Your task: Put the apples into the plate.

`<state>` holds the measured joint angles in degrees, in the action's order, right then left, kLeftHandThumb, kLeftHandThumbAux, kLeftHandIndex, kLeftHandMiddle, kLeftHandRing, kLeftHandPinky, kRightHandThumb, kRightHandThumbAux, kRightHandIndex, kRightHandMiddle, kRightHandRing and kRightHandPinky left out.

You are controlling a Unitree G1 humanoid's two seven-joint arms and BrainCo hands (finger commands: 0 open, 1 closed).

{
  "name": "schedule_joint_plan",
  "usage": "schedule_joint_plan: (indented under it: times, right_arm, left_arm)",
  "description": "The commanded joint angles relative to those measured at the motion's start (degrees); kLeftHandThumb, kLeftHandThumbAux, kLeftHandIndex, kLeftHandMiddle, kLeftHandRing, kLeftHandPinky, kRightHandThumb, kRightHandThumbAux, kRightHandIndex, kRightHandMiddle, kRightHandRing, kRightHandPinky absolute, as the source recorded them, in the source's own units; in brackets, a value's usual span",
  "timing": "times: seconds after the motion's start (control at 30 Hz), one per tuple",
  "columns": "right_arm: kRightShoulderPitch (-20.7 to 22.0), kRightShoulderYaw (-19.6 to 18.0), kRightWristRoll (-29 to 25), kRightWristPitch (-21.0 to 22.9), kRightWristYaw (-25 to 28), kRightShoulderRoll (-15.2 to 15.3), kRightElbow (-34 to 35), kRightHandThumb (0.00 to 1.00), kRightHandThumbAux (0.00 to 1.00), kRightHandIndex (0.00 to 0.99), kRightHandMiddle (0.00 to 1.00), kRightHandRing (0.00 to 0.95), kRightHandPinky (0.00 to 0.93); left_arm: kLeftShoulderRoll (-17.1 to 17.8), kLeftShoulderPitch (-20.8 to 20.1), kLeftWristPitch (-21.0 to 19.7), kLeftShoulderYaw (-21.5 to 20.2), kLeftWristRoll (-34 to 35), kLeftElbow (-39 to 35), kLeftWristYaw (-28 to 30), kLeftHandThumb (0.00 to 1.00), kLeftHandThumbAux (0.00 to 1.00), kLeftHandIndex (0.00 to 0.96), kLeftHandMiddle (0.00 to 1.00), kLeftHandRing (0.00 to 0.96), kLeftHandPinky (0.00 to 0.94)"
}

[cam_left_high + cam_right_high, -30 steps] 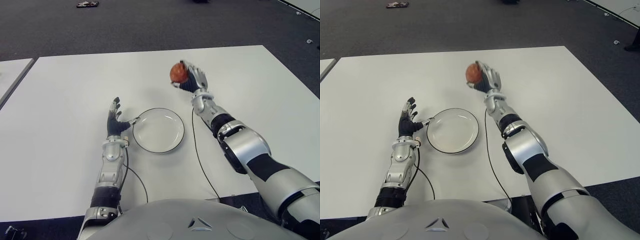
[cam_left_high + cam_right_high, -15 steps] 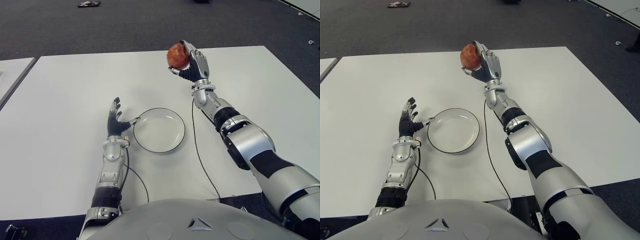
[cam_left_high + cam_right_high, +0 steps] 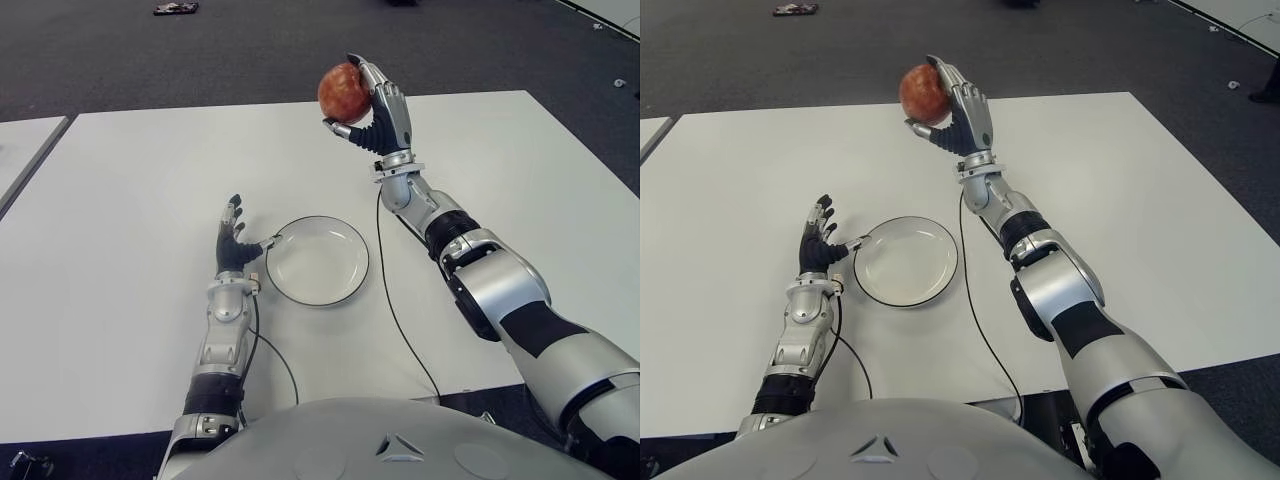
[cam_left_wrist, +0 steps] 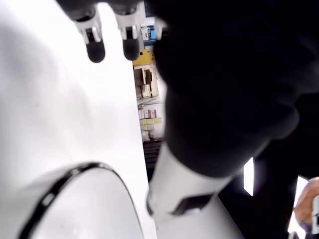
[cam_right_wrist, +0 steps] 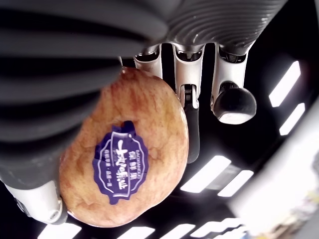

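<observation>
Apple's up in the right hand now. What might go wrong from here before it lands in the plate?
1. The right hand holds the apple high above the table, beyond the plate. If the grip slips there, the apple would likely bounce and roll off.
2. The left hand sits open right at the plate's left rim, so a descent that strays left may bump it.
3. The plate looks shallow; a release from height might let the apple roll out.

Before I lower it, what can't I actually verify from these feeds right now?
- Far side of the apple: covered by the right hand in the eye views.
- Plate: cut off by the frame edge in the left wrist view.
- Contact between left hand and plate rim: unclear, they show side by side.
</observation>
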<state>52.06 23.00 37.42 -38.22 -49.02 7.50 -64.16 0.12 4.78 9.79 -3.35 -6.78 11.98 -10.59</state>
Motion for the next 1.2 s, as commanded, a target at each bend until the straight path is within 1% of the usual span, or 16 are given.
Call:
schedule_joint_plan:
  times: [0.03, 0.2, 0.3, 0.4, 0.47, 0.6, 0.83, 0.97, 1.07, 1.2]
  right_arm:
    - [-5.49, 1.69, 1.28, -4.48, -0.39, 0.24, 5.38, 0.855, 0.678, 0.396, 0.540, 0.856, 0.868]
    - [-8.33, 2.16, 1.22, -7.11, 1.97, 0.71, 9.03, 0.854, 0.678, 0.396, 0.541, 0.857, 0.864]
    - [-10.83, 2.78, 1.70, -8.27, 4.15, 1.38, 12.16, 0.854, 0.678, 0.396, 0.541, 0.857, 0.863]
    - [-13.76, 3.25, 1.38, -9.79, 7.86, 2.60, 16.58, 0.854, 0.679, 0.396, 0.542, 0.855, 0.863]
    - [-14.96, 3.06, 0.90, -10.12, 9.81, 3.01, 18.58, 0.854, 0.679, 0.395, 0.542, 0.852, 0.861]
    - [-18.86, 2.82, -0.65, -11.33, 15.03, 4.03, 23.50, 0.853, 0.679, 0.395, 0.542, 0.850, 0.856]
    - [-25.09, 3.27, -2.52, -13.05, 23.11, 5.54, 29.55, 0.851, 0.679, 0.394, 0.542, 0.844, 0.840]
    - [-26.77, 3.32, -4.02, -13.49, 28.41, 6.23, 31.87, 0.850, 0.680, 0.394, 0.541, 0.839, 0.830]
    - [-27.79, 3.79, -5.27, -13.76, 33.56, 7.22, 33.11, 0.850, 0.680, 0.394, 0.540, 0.837, 0.825]
    - [-28.81, 3.96, -4.52, -13.86, 37.51, 8.51, 34.50, 0.849, 0.681, 0.393, 0.539, 0.831, 0.818]
  left_arm:
    - [-0.20, 0.25, -0.30, -0.04, -0.18, 0.12, -0.62, 0.000, 0.340, 0.000, 0.000, 0.000, 0.036]
    - [-0.26, 0.50, -0.39, -0.06, -0.21, -0.24, -0.65, 0.000, 0.344, 0.000, 0.000, 0.000, 0.039]
    - [-0.23, 0.48, -0.37, -0.12, -0.24, -0.23, -0.70, 0.000, 0.346, 0.000, 0.000, 0.000, 0.041]
    - [-0.21, 0.37, -0.42, -0.23, -0.20, -0.09, -0.78, 0.000, 0.347, 0.000, 0.000, 0.000, 0.041]
    - [-0.22, 0.34, -0.44, -0.28, -0.18, -0.02, -0.80, 0.000, 0.348, 0.000, 0.000, 0.000, 0.041]
    - [-0.26, 0.44, -0.51, -0.36, -0.12, -0.13, -0.80, 0.000, 0.350, 0.000, 0.000, 0.000, 0.041]
    - [-0.25, 0.58, -0.71, -0.43, -0.11, -0.34, -0.74, 0.000, 0.350, 0.000, 0.000, 0.000, 0.038]
    - [-0.21, 0.59, -0.65, -0.41, -0.05, -0.33, -0.61, 0.000, 0.351, 0.000, 0.000, 0.000, 0.035]
    - [-0.08, 0.47, -0.43, -0.41, 0.10, -0.13, -0.34, 0.000, 0.352, 0.000, 0.000, 0.000, 0.033]
    - [0.01, 0.37, -0.25, -0.46, 0.28, 0.04, -0.16, 0.000, 0.355, 0.000, 0.000, 0.000, 0.031]
